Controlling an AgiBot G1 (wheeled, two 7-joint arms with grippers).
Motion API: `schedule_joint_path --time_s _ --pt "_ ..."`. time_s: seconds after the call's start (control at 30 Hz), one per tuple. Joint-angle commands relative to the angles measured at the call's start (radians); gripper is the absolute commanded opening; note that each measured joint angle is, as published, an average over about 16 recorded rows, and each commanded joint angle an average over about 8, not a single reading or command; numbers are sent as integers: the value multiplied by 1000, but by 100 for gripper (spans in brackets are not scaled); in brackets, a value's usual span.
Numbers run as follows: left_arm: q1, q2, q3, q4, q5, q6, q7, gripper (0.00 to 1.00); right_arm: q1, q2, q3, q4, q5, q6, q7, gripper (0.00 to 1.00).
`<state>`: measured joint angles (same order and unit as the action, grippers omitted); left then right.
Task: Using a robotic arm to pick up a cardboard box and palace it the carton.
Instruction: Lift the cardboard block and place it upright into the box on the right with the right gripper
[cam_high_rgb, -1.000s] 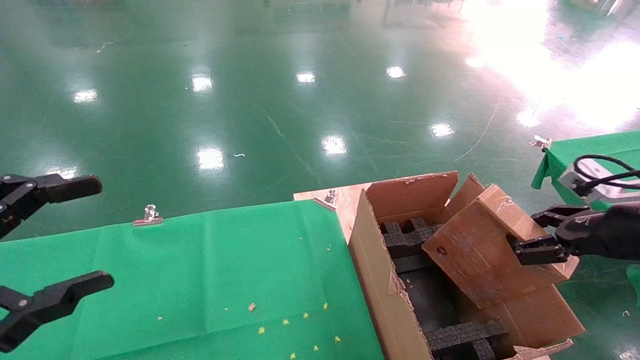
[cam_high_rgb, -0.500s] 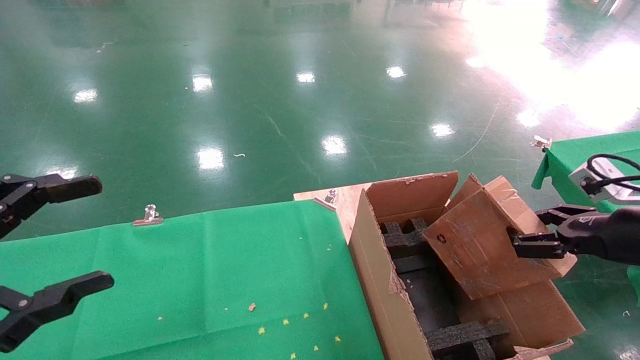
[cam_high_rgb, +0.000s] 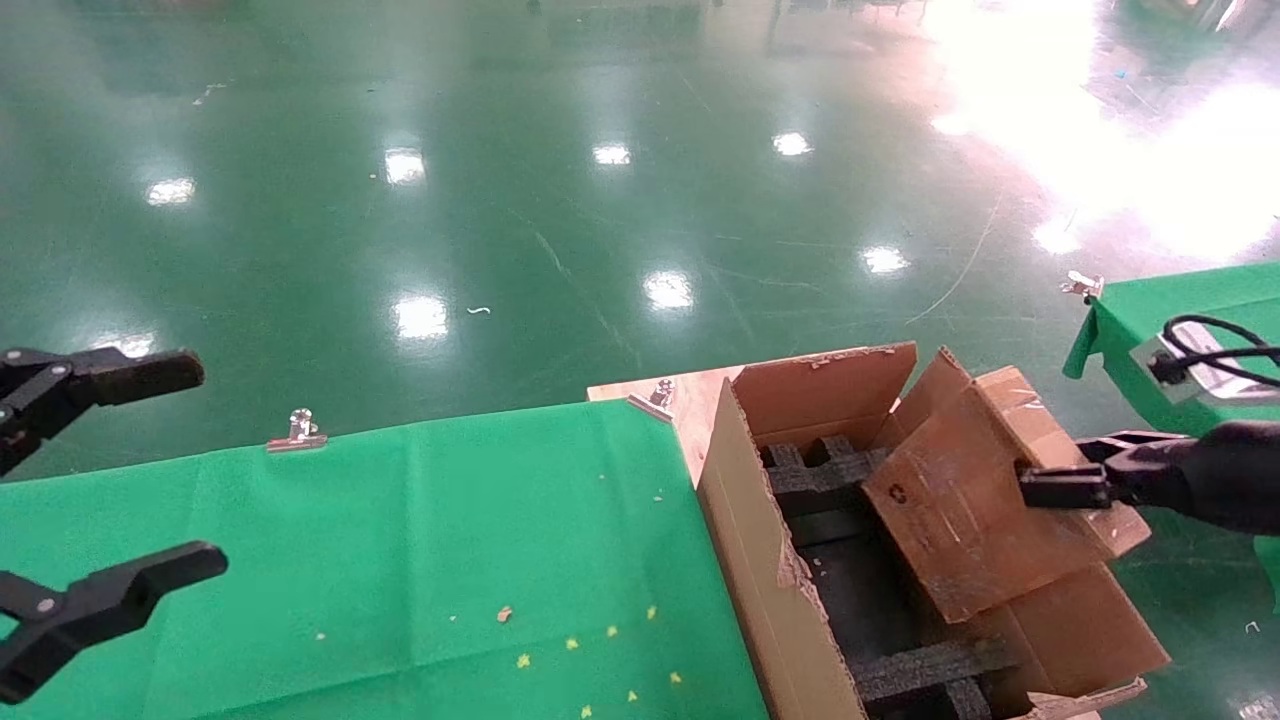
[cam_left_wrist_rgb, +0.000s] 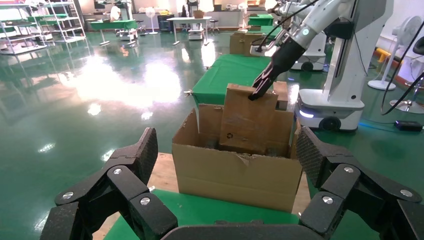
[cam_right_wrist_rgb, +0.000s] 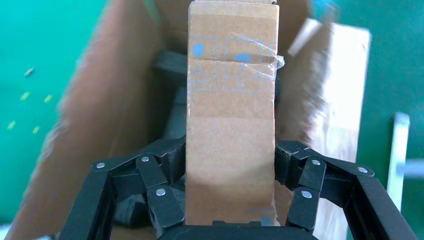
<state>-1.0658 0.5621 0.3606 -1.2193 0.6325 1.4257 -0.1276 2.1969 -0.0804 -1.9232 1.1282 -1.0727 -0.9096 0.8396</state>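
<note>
1. At 4 o'clock in the head view, the right end effector (cam_high_rgb: 1062, 478) grips the cardboard box (cam_high_rgb: 975, 500) by its 3 o'clock end, one finger on each broad face.
2. Right wrist view: the fingers (cam_right_wrist_rgb: 159, 192) are closed against both faces of the cardboard box (cam_right_wrist_rgb: 231, 125), which fills the gap between them; clear tape crosses the box's far end.
3. The cardboard box is tilted, its lower end dipping inside the carton (cam_high_rgb: 775, 575) and its gripped end raised above the carton's 3 o'clock flap. A small recycling mark shows on the box's upper face.
4. The carton stands open at 5 o'clock, just beside the edge of the green table (cam_high_rgb: 400, 560), with black foam inserts (cam_high_rgb: 925, 668) visible inside and ragged-edged flaps upright.
5. Left wrist view: the robotic arm (cam_left_wrist_rgb: 320, 20), white with a teal ring, reaches down to the cardboard box (cam_left_wrist_rgb: 247, 120), which stands partly inside the carton (cam_left_wrist_rgb: 235, 175).
6. At 9 o'clock in the head view, the left end effector (cam_high_rgb: 105, 490) hangs over the table's 9 o'clock end, fingers spread wide, holding nothing.
7. A metal clip (cam_high_rgb: 297, 431) fastens the green cloth at the table's far edge.
</note>
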Motion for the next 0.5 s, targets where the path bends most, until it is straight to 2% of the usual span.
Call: schedule_joint_path --time_s 0.03,0.2,0.5 --pt "0 0 0 0 0 0 0 100 -13 -16 -14 -8 -13 30 75 0" --pt "0 0 0 0 0 0 0 100 -16 -32 -29 14 -89 78 177 0" --pt "0 0 0 0 0 0 0 100 -24 -42 -49 66 -182 138 285 0"
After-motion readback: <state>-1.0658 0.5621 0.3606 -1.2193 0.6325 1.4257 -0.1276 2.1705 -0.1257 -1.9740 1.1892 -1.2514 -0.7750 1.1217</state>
